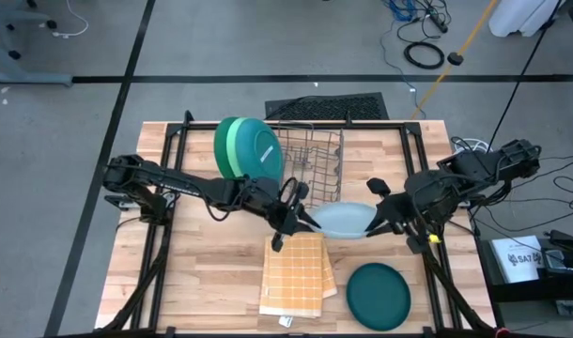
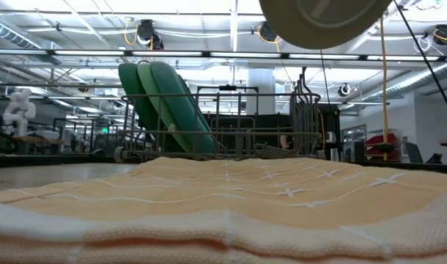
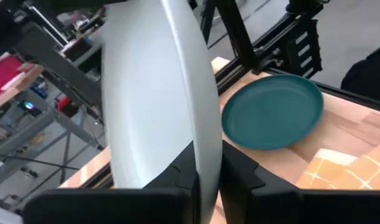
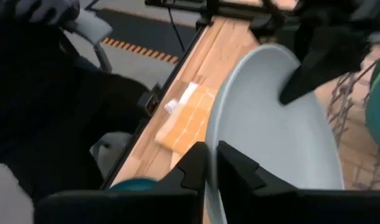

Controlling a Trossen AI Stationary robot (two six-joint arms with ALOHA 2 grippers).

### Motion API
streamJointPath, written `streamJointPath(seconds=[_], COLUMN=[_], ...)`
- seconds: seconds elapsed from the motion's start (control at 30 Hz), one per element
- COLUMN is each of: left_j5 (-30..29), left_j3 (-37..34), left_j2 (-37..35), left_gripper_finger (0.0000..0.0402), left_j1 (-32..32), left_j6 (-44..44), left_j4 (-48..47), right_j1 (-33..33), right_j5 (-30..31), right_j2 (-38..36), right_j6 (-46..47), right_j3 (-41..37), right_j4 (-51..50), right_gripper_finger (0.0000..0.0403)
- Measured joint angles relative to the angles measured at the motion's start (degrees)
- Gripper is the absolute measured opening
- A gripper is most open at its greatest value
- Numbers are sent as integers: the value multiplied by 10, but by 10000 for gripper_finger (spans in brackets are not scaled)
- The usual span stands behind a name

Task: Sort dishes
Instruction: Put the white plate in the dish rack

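Note:
A pale blue-grey plate (image 1: 343,221) hangs in the air between both grippers, above the far edge of the orange-yellow checked cloth (image 1: 296,272); the low view shows its underside (image 2: 326,18). My left gripper (image 1: 303,220) is shut on its left rim and my right gripper (image 1: 379,218) on its right rim. A dark teal plate (image 1: 379,294) lies flat on the table near the right front, also seen as the dark teal plate (image 3: 271,112). Three green and teal plates (image 1: 249,147) stand on edge, leaning in the left end of the grey wire rack (image 1: 313,160). My left gripper pinches the pale plate's rim (image 3: 205,158) on its left side between its two fingers, coming level from the table's left. The plate is lifted clear of the table. My right gripper pinches the opposite rim (image 4: 210,163) between its two fingers, coming level from the table's right, facing the left gripper's fingers (image 4: 305,71) across the plate.
The wire rack (image 2: 282,132) stands at the table's far middle, its right part free of plates. The folded cloth (image 2: 223,205) lies at the near middle. Bare wood shows left of the cloth and right of the rack. Black frame rails run along both table sides.

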Motion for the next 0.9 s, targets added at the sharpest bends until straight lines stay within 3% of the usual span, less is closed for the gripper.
streamJointPath(seconds=[0.37,0.53,0.67,0.9], left_j5=[-22,-32,-48,-170], left_j3=[4,4,4,3], left_j2=[-16,-45,-63,-83], left_gripper_finger=[30,28,27,27], left_j1=[-1,1,2,4], left_j6=[9,0,-19,-115], left_j4=[-54,-77,-94,-105], right_j1=[0,1,3,2], right_j5=[26,149,245,360], right_j2=[-1,-28,-55,-98], right_j6=[-6,-45,-80,-102], right_j3=[-2,-2,-2,-2], right_j4=[20,12,12,6], right_gripper_finger=[157,207,217,209])
